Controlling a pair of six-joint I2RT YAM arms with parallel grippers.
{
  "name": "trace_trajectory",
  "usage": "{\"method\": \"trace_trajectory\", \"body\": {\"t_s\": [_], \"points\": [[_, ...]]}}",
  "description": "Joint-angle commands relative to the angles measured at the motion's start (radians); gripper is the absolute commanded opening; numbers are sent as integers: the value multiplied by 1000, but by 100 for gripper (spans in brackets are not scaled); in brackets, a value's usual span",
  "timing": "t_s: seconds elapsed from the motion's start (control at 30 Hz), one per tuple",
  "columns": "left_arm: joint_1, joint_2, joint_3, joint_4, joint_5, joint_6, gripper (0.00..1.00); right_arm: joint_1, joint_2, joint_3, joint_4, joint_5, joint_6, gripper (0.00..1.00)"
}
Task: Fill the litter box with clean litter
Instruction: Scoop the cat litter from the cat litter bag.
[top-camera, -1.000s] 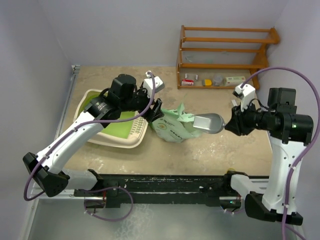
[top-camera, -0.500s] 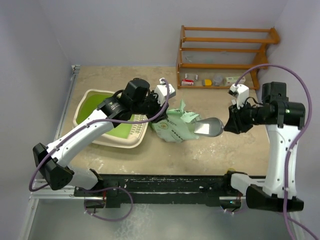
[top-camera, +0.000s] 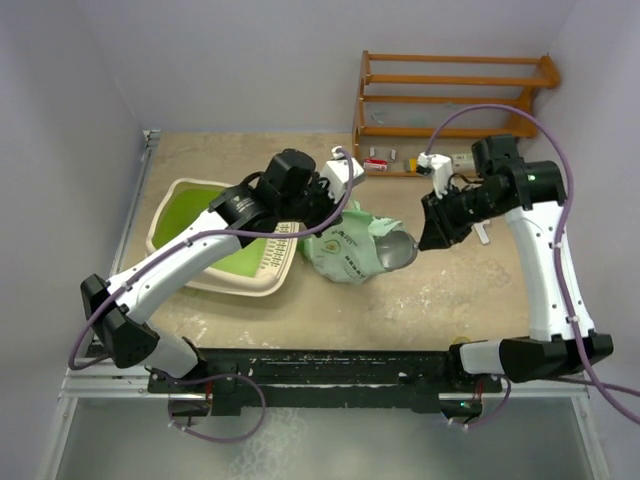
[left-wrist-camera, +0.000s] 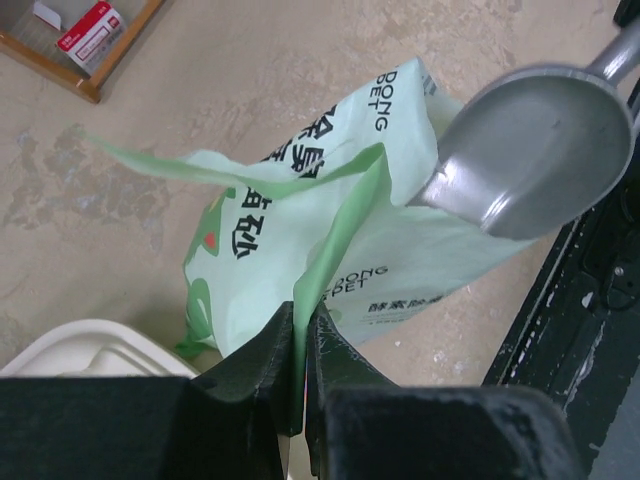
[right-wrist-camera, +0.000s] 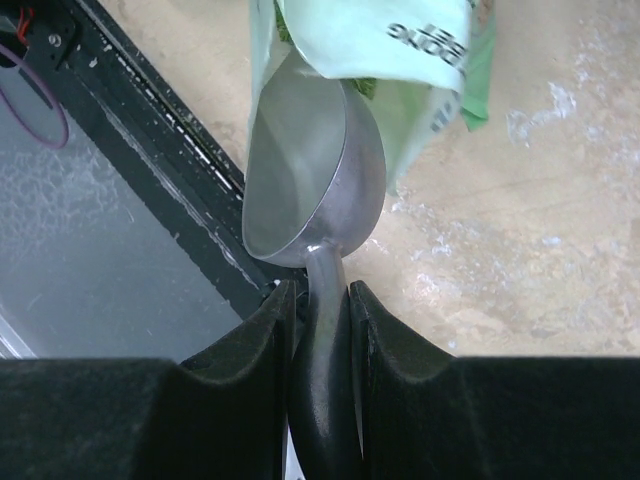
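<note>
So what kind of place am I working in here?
Probably a lab test cell, not a home: plain walls box in the table, with a wooden rack and litter box as props.

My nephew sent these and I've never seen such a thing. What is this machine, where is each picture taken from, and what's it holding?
Two robot arms stand at the edge of a table. The wide picture looks down from above; each close-up comes from a camera on one wrist. On the table: a cream litter box, green inside, a light green printed bag and a wooden shelf. The left gripper pinches the bag's edge; the right gripper holds a metal scoop at the bag's mouth.
</note>
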Motion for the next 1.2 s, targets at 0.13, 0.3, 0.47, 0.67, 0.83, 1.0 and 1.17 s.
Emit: {"method": "trace_trajectory", "body": {"t_s": [0.13,0.3,0.47,0.67,0.83,1.0,1.17], "points": [[-13,140,290,53,-140,33,3,65,172,82,164,110,134,0],[-9,297,606,-49,-261,43,3,65,295,291,124,197,150,0],[0,410,853,-156,-251,41,3,65,346,396,103,200,138,0],[2,370,716,-15,-191,-66,3,34,416,428,50,219,77,0],[2,363,697,-60,-126,-103,3,29,341,232,50,219,77,0],[6,237,504,-39,-104,-28,5,30,291,160,50,219,77,0],[11,119,347,16,-103,57,31,31,296,175,50,219,77,0]]}}
